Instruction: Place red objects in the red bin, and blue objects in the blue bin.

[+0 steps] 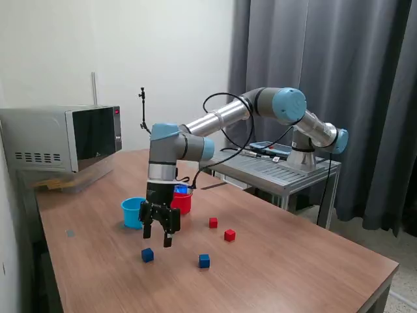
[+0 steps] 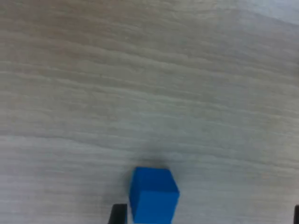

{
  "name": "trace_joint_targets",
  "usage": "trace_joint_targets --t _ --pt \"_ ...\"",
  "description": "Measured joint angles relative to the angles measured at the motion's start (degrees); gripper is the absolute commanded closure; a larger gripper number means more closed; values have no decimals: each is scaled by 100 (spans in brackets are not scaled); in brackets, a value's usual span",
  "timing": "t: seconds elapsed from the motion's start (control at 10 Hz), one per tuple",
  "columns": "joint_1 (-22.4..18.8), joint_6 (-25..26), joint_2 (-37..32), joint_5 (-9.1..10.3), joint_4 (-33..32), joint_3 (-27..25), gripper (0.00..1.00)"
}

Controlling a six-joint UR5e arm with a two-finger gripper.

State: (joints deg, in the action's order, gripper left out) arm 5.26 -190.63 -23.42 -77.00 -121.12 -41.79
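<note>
- Exterior view: the gripper (image 1: 159,236) hangs over the counter (image 1: 273,261), jaws pointing down and spread, holding nothing; it sits just above and slightly behind a blue cube (image 1: 148,255).
- A second blue cube (image 1: 204,261) lies further toward the exterior view's right, well apart from the first.
- Two red cubes (image 1: 213,223) and (image 1: 229,235) lie near each other, beyond the second blue cube.
- The blue cup (image 1: 133,212) and red cup (image 1: 182,201) stand side by side behind the gripper — the arm partly hides the red one.
- Wrist view: one blue cube (image 2: 153,195) fills the near edge of the picture, with a dark jaw tip showing at one side of it; the other tip is barely visible at the frame's edge, so the gap looks wide.
- Handling, as a judgement: the cube looks small, rigid and light — flat opposite faces make the natural grip, jaws square to two sides at mid-height.
- Risk: it sits close to one jaw tip in the wrist view, so closing off-centre could spin or flick it away; smooth faces may also slip under a light pinch.
- A microwave (image 1: 62,138) stands at the counter's far corner, clear of the work.
</note>
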Motion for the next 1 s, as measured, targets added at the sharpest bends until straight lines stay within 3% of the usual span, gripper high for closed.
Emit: trace_joint_targets --t 0.3,1.0 --pt "13 0 116 -330 -7 138 0" --pt "55 0 344 -378 -17 397 0"
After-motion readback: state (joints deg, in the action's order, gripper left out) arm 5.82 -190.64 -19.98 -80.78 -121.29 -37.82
